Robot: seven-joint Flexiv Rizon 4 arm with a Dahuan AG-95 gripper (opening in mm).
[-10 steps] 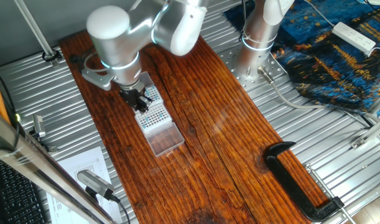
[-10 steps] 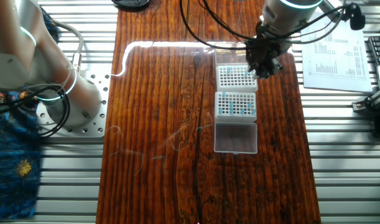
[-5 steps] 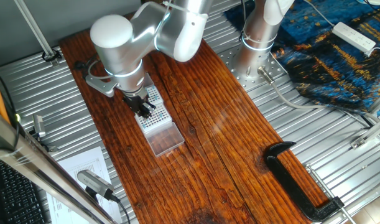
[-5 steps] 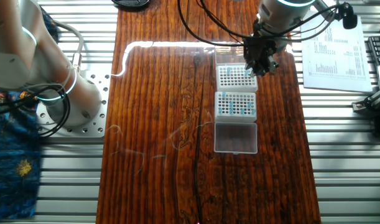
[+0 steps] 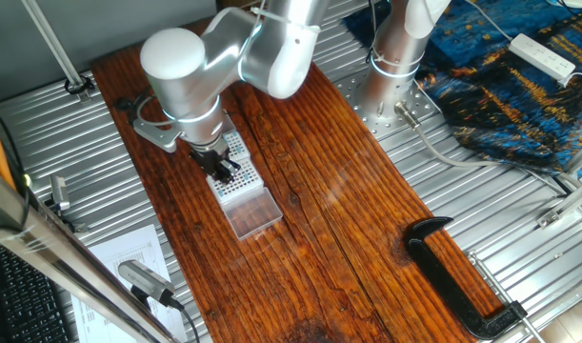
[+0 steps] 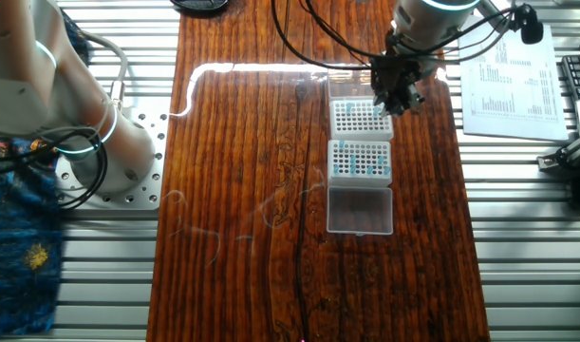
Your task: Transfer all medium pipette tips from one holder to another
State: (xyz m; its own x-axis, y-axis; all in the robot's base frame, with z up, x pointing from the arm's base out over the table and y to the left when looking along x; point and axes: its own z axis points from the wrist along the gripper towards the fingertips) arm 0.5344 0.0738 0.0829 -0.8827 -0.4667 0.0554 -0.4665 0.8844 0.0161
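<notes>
Nearest me the clear lid point(image 6: 360, 210) lies flat, then the rack w/ medium pipette tips point(image 6: 360, 159). Beyond it my gripper point(image 6: 394, 101) has shifted slightly onto the far rack point(image 6: 358, 117) corner since 1 s ago; can't tell if clenched. Prob. seating a tip.

The arm reaches from its base point(image 5: 395, 57) across the board, with the big silver elbow joint point(image 5: 181, 67) bent downward. The wrist points straight down. The black gripper point(image 6: 396, 98) hangs low, its fingers close together; whether they hold anything I cannot tell.
</notes>
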